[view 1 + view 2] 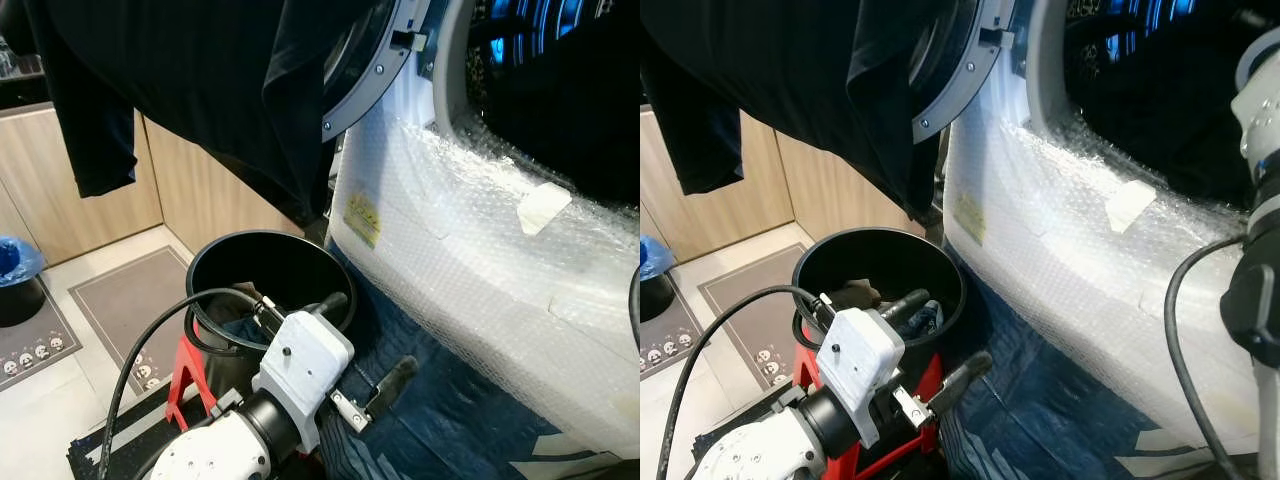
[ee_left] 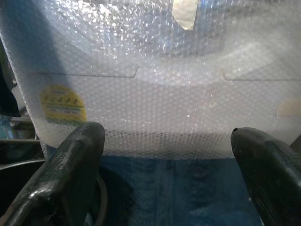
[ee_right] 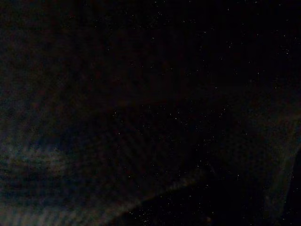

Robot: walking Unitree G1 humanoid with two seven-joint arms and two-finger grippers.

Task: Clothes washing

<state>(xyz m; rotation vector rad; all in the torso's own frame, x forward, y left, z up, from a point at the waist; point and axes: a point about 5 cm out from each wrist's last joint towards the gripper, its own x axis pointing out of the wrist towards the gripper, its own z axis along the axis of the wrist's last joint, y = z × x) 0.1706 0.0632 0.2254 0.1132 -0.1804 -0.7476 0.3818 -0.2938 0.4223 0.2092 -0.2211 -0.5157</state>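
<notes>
Directly ahead of you in the left eye view, your left claw [image 1: 372, 340] hangs low with its two black fingers spread wide and nothing between them. Just behind the claw stands a round black laundry bin [image 1: 262, 275] on a red stand [image 1: 186, 378], with some dark clothes [image 1: 240, 325] lying in its bottom. Beyond the claw and to its right rises the white washing machine [image 1: 480, 270], its front wrapped in bubble wrap [image 1: 500, 290] and marked with a yellow sticker [image 1: 362, 220]. The round door [image 1: 365, 75] swings open above the bin. A black garment [image 1: 200, 80] hangs across the top, well above the claw. Blue padding [image 1: 450, 420] covers the floor under the claw.

Over in the right eye view, your right arm [image 1: 1258, 250] rises at the claw's far right, beside the dark drum opening [image 1: 1160, 90]. A black cable [image 1: 1185, 340] loops down from it.

Looking along the left wrist, both fingers [image 2: 70, 174] stand far apart, released, facing the bubble-wrapped machine front, with the yellow sticker near one finger.

Along the right wrist, everything is very dark; you cannot tell whether that claw is released or clenched.
</notes>
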